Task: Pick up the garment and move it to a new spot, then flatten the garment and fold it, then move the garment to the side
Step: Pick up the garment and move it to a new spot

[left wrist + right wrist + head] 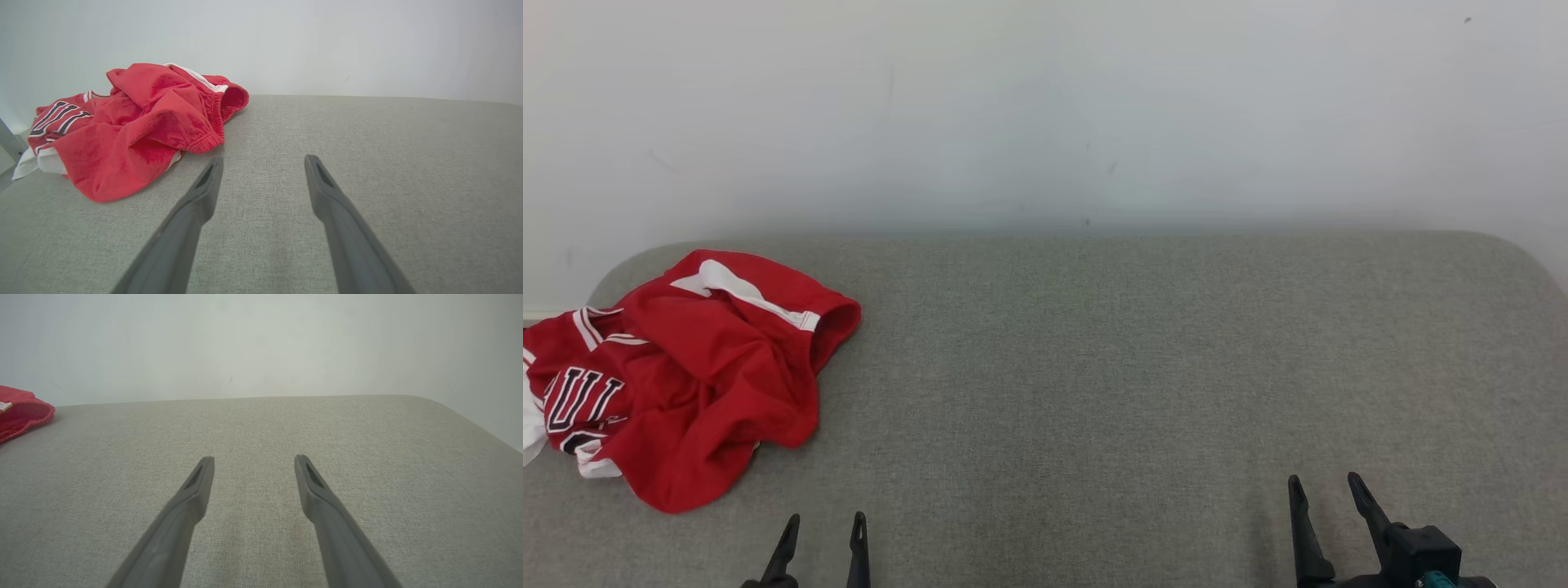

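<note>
A crumpled red garment [686, 376], trimmed in white and marked with dark lettering, is seen heaped at the far left of a grey upholstered surface [1135, 367], where it is bunched up to the surface's left edge and set close to the pale wall [1045, 106] behind. An elastic-looking hem is turned toward the middle of the surface. The left gripper [826, 517] is held near the garment's front edge but apart from it; in the left wrist view the garment [135, 130] is shown ahead and to the left of the left gripper [264, 159], with a strip of bare fabric between cloth and fingertips. Its two dark fingers are spread well apart, and nothing is gripped or touched by them. The right gripper [1323, 478] is positioned well away toward the right side of the surface, likewise parted wide and holding nothing. In the right wrist view, the right gripper [254, 458] is framed above plain grey upholstery, while a sliver of the garment [20, 412] is caught at the far left edge.
</note>
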Tool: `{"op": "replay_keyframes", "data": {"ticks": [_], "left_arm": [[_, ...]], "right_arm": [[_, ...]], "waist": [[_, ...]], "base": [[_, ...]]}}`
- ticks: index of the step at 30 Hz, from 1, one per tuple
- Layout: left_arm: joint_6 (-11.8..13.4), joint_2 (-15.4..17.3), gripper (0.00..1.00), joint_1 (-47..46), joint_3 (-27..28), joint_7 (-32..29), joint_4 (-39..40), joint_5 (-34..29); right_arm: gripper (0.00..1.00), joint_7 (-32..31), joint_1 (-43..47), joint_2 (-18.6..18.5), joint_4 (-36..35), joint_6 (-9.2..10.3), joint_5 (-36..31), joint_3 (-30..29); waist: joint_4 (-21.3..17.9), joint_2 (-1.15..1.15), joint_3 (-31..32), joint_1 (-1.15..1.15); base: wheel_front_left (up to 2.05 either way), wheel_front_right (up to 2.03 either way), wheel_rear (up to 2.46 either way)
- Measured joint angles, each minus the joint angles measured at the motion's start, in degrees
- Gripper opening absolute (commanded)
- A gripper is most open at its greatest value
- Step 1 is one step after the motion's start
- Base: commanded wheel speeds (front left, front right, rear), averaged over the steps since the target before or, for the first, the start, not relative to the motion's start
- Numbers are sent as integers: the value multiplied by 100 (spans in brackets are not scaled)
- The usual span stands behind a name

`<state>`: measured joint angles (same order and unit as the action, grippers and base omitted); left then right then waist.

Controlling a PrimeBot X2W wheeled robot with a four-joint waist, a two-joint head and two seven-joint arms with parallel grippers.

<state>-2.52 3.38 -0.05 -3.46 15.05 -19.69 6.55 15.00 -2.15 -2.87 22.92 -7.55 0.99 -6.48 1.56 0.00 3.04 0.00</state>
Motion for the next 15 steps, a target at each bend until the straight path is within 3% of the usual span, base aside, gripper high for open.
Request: {"op": "replay_keyframes", "data": {"ticks": [15], "left_arm": [[57, 52, 100, -17, 227, 0, -107, 18]], "right_arm": [[100, 13, 96, -2, -18, 0, 143, -36]], "waist": [[807, 0, 57, 0]], "base": [[0, 0, 0]]}}
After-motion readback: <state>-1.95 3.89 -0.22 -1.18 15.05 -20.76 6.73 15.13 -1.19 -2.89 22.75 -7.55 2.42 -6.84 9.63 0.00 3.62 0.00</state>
